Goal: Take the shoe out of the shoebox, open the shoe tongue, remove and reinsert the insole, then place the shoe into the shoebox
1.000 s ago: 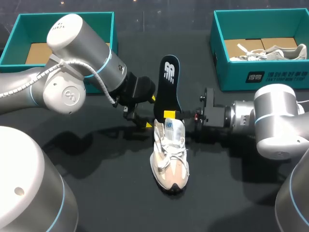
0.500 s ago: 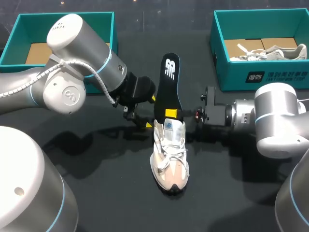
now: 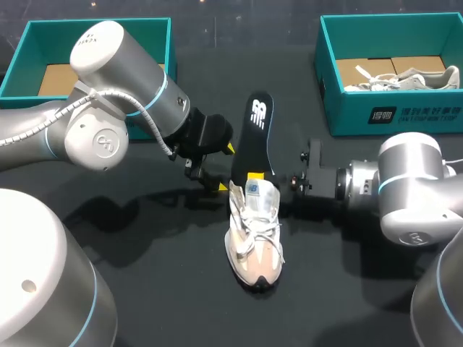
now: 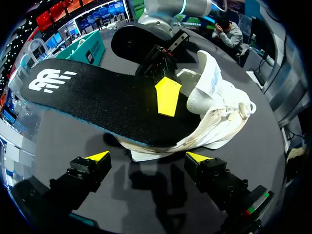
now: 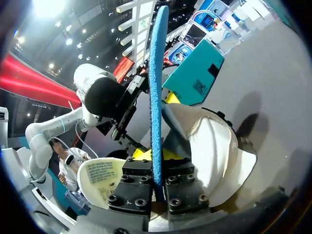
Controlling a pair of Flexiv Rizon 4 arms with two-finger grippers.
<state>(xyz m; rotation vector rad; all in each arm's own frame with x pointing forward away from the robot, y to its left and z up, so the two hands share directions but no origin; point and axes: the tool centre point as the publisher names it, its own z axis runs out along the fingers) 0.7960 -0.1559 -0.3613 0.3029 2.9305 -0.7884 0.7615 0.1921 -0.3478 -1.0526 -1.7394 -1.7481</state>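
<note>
From above, the flat black table [image 3: 166, 289] holds a soft white shoe [image 3: 253, 235], with a blue-green cardboard shoebox [image 3: 391, 114] at two o'clock from it and another box [image 3: 98, 22] at ten o'clock. The right gripper [image 3: 255, 176] pinches the thin black insole [image 3: 255, 134], which points from the shoe's heel toward twelve o'clock. From the left wrist, the left gripper [image 4: 148, 157] is wide open with nothing in it, and the fuzzy insole and shoe lie just ahead. From the right wrist, both fingers squeeze the insole's blue foam edge, with the shoe just beside it.
</note>
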